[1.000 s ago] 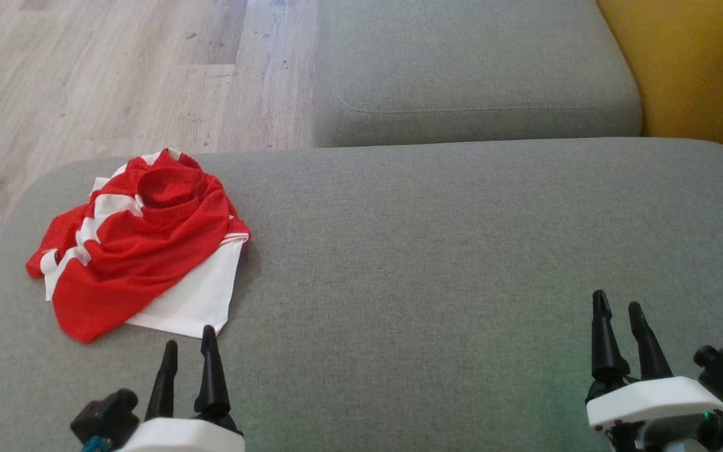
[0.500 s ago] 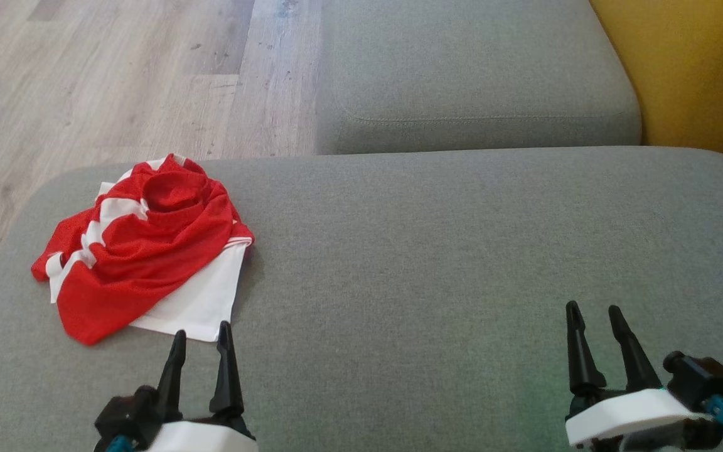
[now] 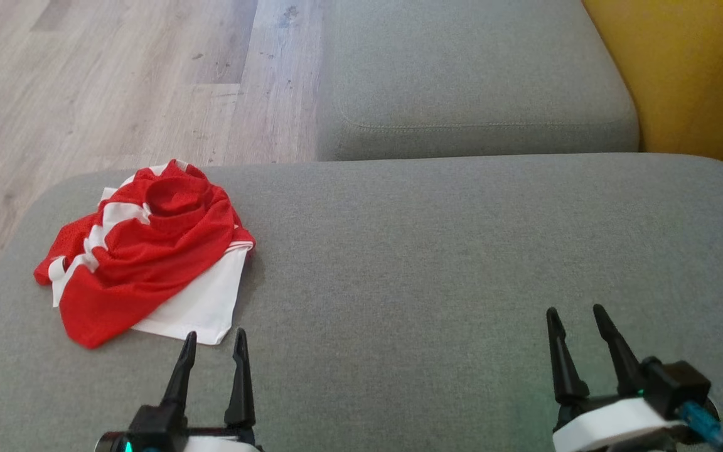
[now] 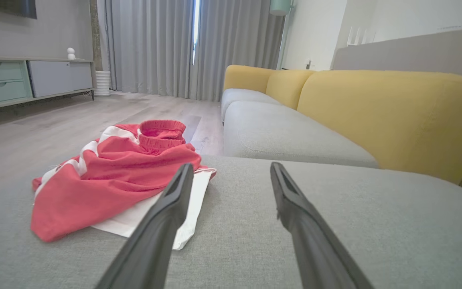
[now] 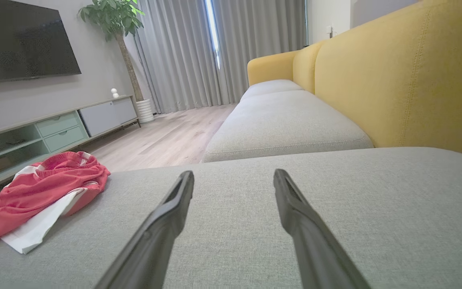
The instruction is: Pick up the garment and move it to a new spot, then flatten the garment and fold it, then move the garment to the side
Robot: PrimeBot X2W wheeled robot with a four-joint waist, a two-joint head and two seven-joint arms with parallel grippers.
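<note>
A crumpled red and white garment (image 3: 142,251) lies on the far left part of the grey sofa cushion (image 3: 437,251). It also shows in the left wrist view (image 4: 110,176) and the right wrist view (image 5: 42,192). My left gripper (image 3: 214,339) is open, empty, just in front of the garment's white corner without touching it. Low at the right, my right gripper (image 3: 578,317) stands open and empty above bare cushion, far from the garment.
A second grey seat cushion (image 3: 474,69) lies beyond the near one. The yellow sofa back (image 3: 688,69) rises at the right. Wooden floor (image 3: 98,81) lies past the cushion's left and far edge. A TV cabinet (image 5: 54,124) stands across the room.
Both grippers have drawn back toward the bottom edge and shifted inward, both staying open. The camera tilted slightly; the garment lies as before.
</note>
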